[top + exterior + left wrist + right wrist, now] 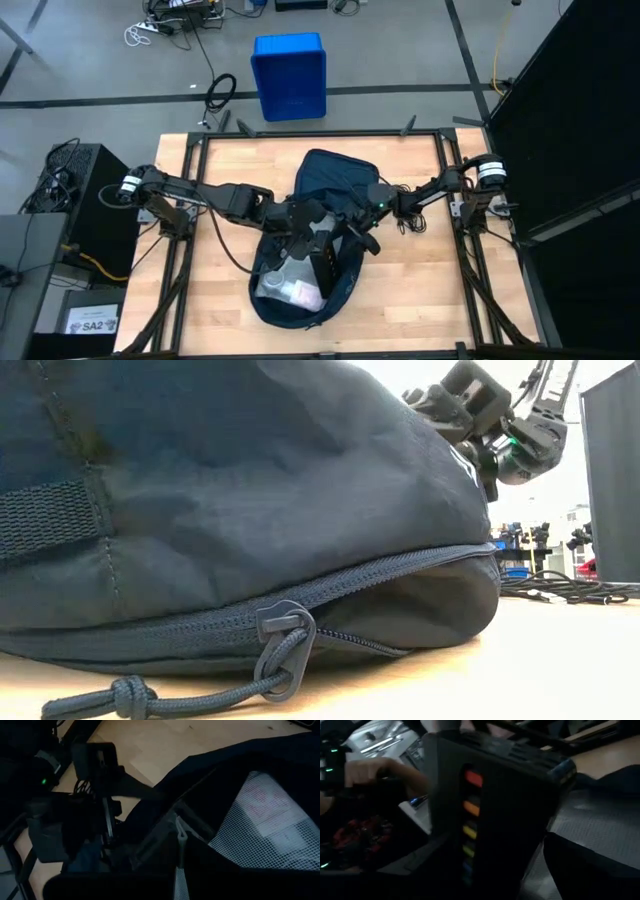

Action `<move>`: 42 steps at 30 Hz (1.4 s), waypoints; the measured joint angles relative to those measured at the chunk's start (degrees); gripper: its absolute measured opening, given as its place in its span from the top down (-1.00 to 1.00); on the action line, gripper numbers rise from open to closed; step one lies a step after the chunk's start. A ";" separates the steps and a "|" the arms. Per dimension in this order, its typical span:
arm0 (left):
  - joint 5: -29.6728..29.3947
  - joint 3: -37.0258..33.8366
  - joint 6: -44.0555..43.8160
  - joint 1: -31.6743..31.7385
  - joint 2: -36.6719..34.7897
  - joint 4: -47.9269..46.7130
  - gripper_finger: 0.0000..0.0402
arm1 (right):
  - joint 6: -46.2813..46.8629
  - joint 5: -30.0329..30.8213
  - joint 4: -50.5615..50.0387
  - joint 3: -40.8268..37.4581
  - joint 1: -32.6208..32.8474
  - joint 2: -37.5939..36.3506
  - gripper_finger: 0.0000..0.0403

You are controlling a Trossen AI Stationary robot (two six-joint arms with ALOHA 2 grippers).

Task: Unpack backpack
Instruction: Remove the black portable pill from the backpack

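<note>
Backpack [325, 200] lies unzipped mid-table.
Left gripper [300, 222] closed at nine o'clock; right gripper [340, 245] spread around a black box [326, 265].

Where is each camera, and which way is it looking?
High view: above the table, looking straight down on the backpack, both arms, and the blue bin on the floor.
Low view: at table-top height, facing the backpack's zipper side; one arm shows up high.
Left wrist view: looks into the backpack's open mouth; the other arm shows too.
Right wrist view: close on a black box with coloured stripes.
All four share the backpack.
</note>
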 joint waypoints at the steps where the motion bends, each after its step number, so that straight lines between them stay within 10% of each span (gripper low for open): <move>1: 0.02 0.00 0.00 0.00 0.00 -0.02 1.00 | -0.53 1.17 -0.01 0.00 -0.32 0.00 -0.36; 32: -0.28 -0.06 0.46 4.10 -0.02 -0.27 1.00 | -2.67 -10.13 0.40 4.10 -2.39 -0.02 -0.32; 42: -0.73 -0.09 0.44 5.99 -0.04 0.61 1.00 | -3.07 -5.26 -0.58 4.52 -0.12 -0.02 0.14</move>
